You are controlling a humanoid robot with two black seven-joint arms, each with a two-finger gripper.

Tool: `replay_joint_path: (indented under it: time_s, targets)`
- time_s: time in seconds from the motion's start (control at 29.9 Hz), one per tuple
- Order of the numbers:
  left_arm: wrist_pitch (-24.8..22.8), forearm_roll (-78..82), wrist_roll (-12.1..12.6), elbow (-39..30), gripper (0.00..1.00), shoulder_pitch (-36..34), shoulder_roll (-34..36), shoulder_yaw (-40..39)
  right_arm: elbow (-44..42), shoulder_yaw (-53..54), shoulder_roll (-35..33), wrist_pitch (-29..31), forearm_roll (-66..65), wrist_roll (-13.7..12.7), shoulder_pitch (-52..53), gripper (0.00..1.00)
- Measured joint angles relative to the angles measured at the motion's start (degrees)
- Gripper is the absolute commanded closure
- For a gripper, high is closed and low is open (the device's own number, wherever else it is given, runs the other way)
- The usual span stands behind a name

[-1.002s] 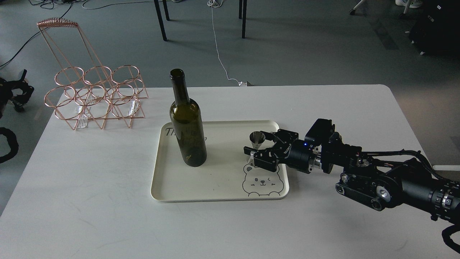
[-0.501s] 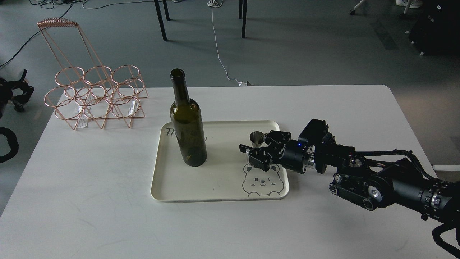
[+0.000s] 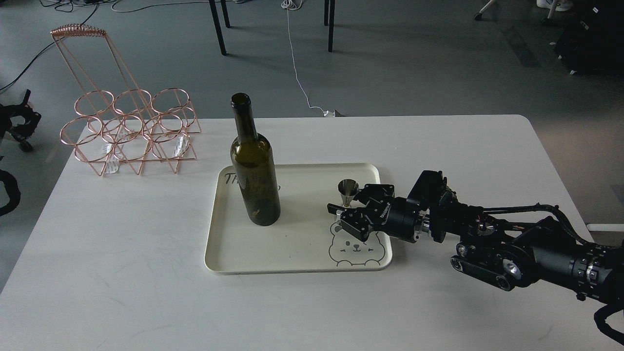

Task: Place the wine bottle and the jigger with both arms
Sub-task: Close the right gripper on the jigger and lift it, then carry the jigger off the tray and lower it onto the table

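Note:
The tall dark green wine bottle [image 3: 255, 180] stands upright on the left half of the cream tray [image 3: 297, 253]. The small silver jigger [image 3: 348, 191] stands upright on the tray's right half. My right gripper [image 3: 345, 200] reaches in from the right, low over the tray. Its fingers are spread on either side of the jigger, and no grip on it shows. My left arm [image 3: 17, 119] shows only as dark parts at the far left edge, off the table. Its fingers cannot be told apart.
A copper wire bottle rack [image 3: 129, 131] stands at the table's back left corner. The tray carries a bear drawing [image 3: 356, 246] near its front right corner. The white table [image 3: 122, 273] ends at the back along a grey floor with chair legs and cables.
My right gripper has shifted slightly left and lower around the jigger, which has stayed in place. The left arm's dark parts have drawn further toward the left edge.

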Motion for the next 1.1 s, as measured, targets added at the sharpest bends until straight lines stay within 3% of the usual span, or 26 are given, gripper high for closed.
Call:
replay_joint_path:
  time_s: [0.2, 0.33, 0.7, 1.1]
  targets:
    - [0.0, 0.0, 0.1, 0.0, 0.02, -0.1, 0.0, -0.1, -0.9, 0.0, 0.0, -0.1, 0.0, 0.0, 0.2, 0.86]
    - [0.0, -0.1, 0.1, 0.0, 0.02, -0.1, 0.0, -0.1, -2.0, 0.0, 0.0, -1.0, 0.0, 0.0, 0.4, 0.90]
    - [0.0, -0.1, 0.1, 0.0, 0.02, -0.2, 0.5, -0.2, -0.5, 0.6, -1.4, -2.4, 0.4, 0.0, 2.2, 0.90]
    - [0.0, -0.1, 0.1, 0.0, 0.02, -0.2, 1.5, -0.3, 3.4, 8.6, -16.9, -2.5, 3.1, 0.0, 2.5, 0.90]
